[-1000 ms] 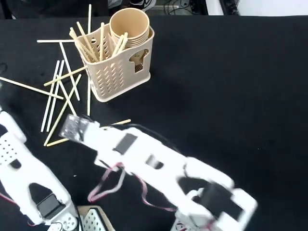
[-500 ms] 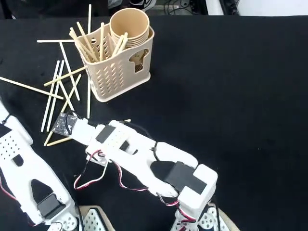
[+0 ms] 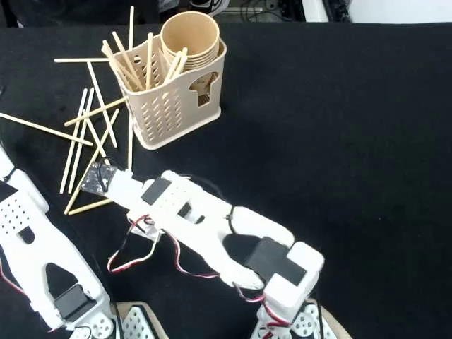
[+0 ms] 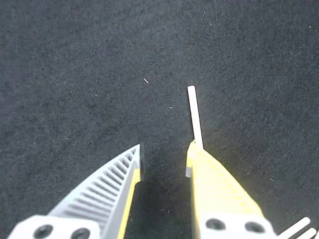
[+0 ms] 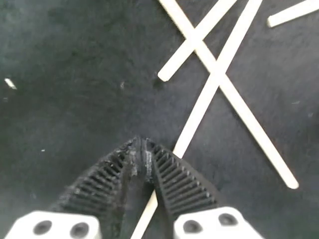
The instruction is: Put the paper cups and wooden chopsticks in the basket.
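Two arms stand at the near edge of the black table (image 3: 339, 141). At the far left, the left gripper (image 4: 164, 146) hangs low over the cloth with its jaws spread apart and nothing between them. The end of one chopstick (image 4: 193, 112) pokes out from beneath the tip of its yellow finger, outside the gap.

Next come the loose chopsticks (image 3: 46, 128), scattered and crossing one another left of the basket. The right gripper (image 3: 95, 180) reaches among them, its jaws pressed together at the tips. A long chopstick (image 5: 214, 82) runs slantwise under one of its fingers (image 5: 182, 184) rather than between the tips, and others cross just beyond.

Farther right, the basket (image 3: 176, 106) stands upright, holding stacked paper cups (image 3: 189, 35) and a bundle of chopsticks (image 3: 131, 67).
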Controlling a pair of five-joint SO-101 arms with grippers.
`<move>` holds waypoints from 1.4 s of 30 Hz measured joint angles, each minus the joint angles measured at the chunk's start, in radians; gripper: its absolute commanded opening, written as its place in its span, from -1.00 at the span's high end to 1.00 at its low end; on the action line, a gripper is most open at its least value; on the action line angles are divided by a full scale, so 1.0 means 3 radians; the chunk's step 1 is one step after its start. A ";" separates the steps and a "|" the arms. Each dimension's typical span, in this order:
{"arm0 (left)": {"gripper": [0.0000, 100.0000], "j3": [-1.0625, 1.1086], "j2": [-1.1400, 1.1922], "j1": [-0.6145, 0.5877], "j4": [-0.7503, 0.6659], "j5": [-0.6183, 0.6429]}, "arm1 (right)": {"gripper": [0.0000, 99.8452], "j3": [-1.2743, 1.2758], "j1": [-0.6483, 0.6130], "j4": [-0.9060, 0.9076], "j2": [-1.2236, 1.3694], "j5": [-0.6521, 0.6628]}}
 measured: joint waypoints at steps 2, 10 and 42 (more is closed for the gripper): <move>0.68 0.0000 0.0000 0.0005 0.0000 0.0051 | 0.97 0.0000 0.0000 0.0077 -0.0164 0.0026; 0.68 0.0256 -0.0005 0.0051 -0.0414 0.0148 | 0.75 0.0000 0.0245 0.0174 -0.0409 0.0143; 0.94 0.1550 -0.0072 0.0235 -0.1386 0.0327 | 0.98 -0.0629 0.0281 0.0532 0.0343 0.0031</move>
